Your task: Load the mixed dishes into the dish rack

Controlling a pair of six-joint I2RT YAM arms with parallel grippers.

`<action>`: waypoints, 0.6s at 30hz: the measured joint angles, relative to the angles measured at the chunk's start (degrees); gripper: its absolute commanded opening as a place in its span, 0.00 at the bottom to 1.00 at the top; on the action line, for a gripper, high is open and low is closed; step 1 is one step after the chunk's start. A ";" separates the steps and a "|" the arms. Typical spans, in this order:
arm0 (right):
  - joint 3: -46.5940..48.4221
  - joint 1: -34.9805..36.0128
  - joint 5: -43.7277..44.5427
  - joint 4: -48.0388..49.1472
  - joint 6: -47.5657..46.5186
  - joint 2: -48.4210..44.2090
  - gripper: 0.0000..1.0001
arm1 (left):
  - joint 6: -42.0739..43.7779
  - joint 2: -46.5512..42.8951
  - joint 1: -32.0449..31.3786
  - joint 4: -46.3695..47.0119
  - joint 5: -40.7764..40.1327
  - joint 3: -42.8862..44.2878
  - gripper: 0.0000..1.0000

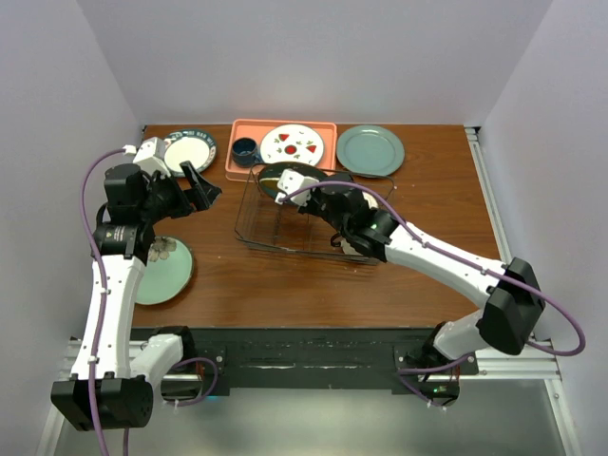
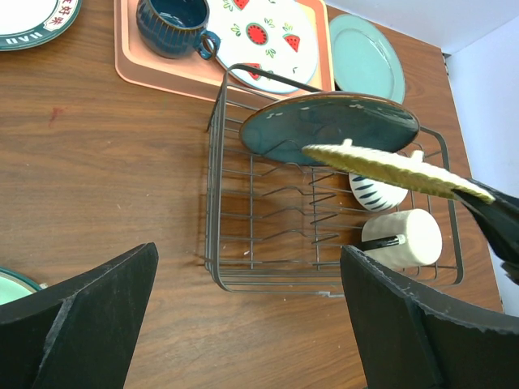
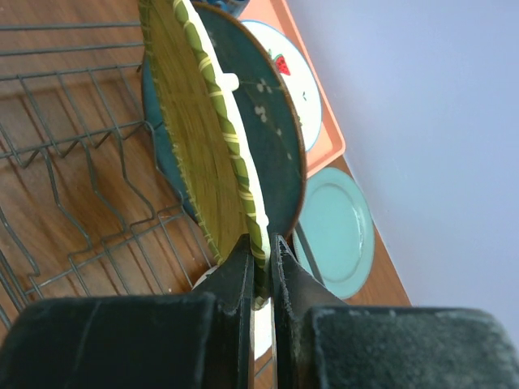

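Right wrist: right pincer (image 3: 261,247) pinches yellow plate (image 3: 190,121) rim over rack (image 2: 268,284); left pincer (image 2: 250,267) agape.

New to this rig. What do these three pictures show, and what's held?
Two robot arms are bolted at the near edge of a brown wooden table, each ending in a two-finger gripper. The wide picture looks down from above and behind; the other two come from wrist cameras, left and right. The right gripper pinches the rim of a yellow woven-pattern plate, on edge at a dark wire dish rack, beside the dark teal plate in it. A small pale bowl and a white mug lie there too. The left gripper is open and empty. A salmon-pink tray and more plates sit nearby.
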 measured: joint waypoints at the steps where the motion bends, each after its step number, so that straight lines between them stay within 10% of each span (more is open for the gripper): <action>1: 0.00 -0.15 -0.37 0.17 -0.35 0.57 0.00 | 0.00 -0.02 0.00 0.02 0.02 0.00 1.00; 18: 0.02 -2.99 -3.04 4.22 -2.80 5.07 0.00 | 0.04 -0.31 0.00 0.11 0.11 -2.29 1.00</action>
